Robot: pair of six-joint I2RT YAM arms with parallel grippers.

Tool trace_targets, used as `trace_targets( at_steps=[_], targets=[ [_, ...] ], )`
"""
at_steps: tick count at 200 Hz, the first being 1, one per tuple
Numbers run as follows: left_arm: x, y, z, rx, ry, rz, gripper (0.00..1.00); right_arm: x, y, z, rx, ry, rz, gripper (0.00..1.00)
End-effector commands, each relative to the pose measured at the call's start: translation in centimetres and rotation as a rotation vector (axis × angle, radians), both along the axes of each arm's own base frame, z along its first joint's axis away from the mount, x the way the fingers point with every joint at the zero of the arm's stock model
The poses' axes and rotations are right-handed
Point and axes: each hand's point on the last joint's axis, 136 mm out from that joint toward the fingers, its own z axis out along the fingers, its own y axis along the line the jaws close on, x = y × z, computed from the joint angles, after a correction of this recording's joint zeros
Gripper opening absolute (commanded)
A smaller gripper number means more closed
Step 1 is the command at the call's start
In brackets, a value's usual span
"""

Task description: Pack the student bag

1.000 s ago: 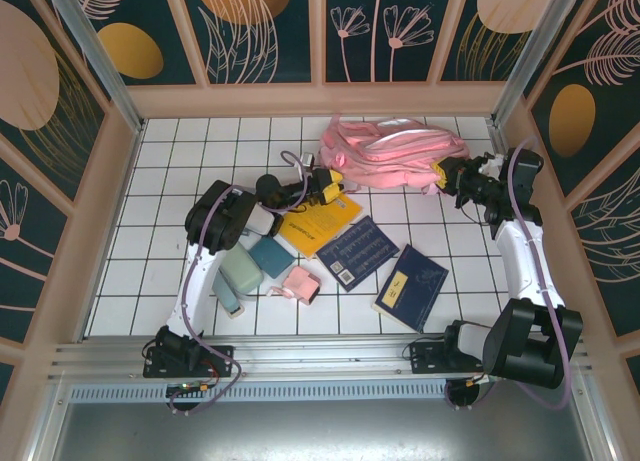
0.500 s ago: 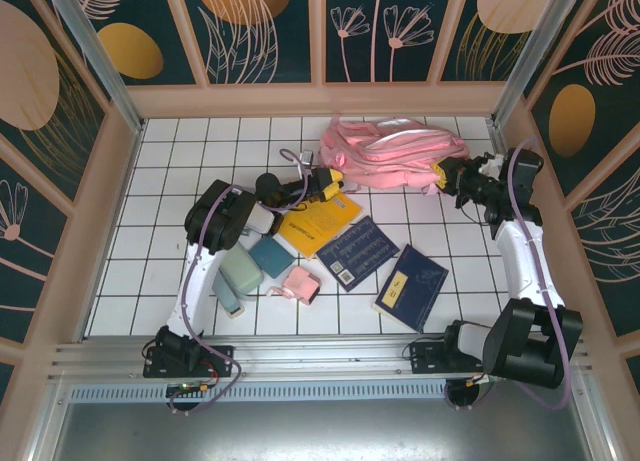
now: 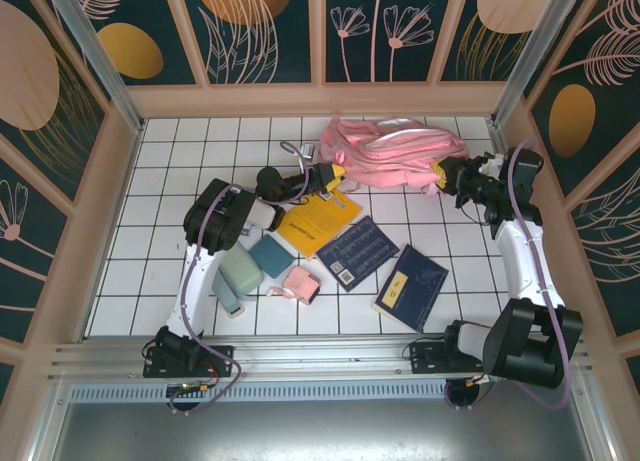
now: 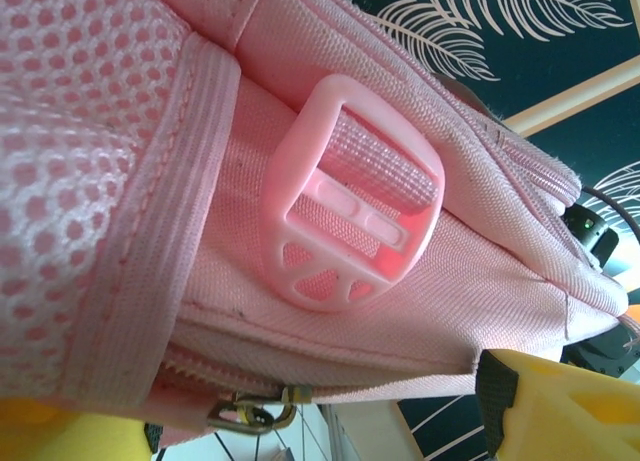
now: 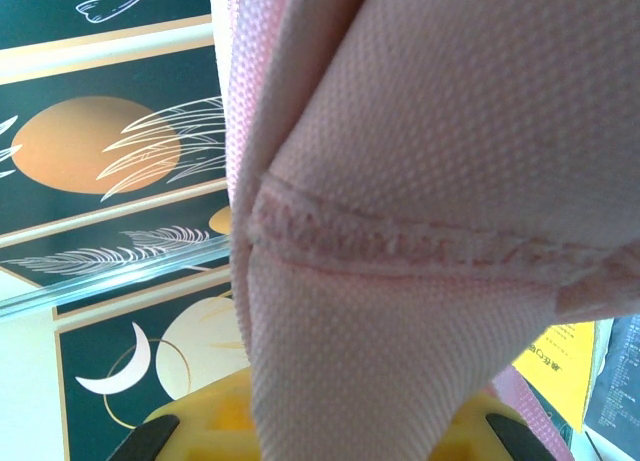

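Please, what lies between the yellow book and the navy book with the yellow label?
A second dark blue book lies between the yellow book and the navy book with the yellow label, seen in the top external view.

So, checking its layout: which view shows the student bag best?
Top external: the whole student bag lies on the far tiles. Left wrist shows its buckle and mesh close up; right wrist, a seamed fabric fold.

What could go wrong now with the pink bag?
1. The right gripper pinches just a fold of the student bag, so the fabric might slip out.
2. The left gripper sits close to the buckle and zipper pull; a finger might snag there.
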Motion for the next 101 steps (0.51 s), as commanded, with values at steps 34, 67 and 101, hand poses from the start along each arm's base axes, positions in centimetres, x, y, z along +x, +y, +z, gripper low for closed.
trace_targets(
  at_steps=[34,67,101],
  targets=[
    [-0.2,0.8,1.2,-0.019,-0.065,0.021,0.82,-0.5,1.0,4.8,0.011,-0.126,0.062,0.0],
    [0.5,0.6,0.8,-0.003,-0.06,0.027,0.83,-0.7,1.0,5.4,0.013,-0.136,0.061,0.0],
    [1.1,0.4,0.8,-0.014,-0.055,0.026,0.85,-0.9,1.1,5.6,0.012,-0.138,0.063,0.0]
  ],
)
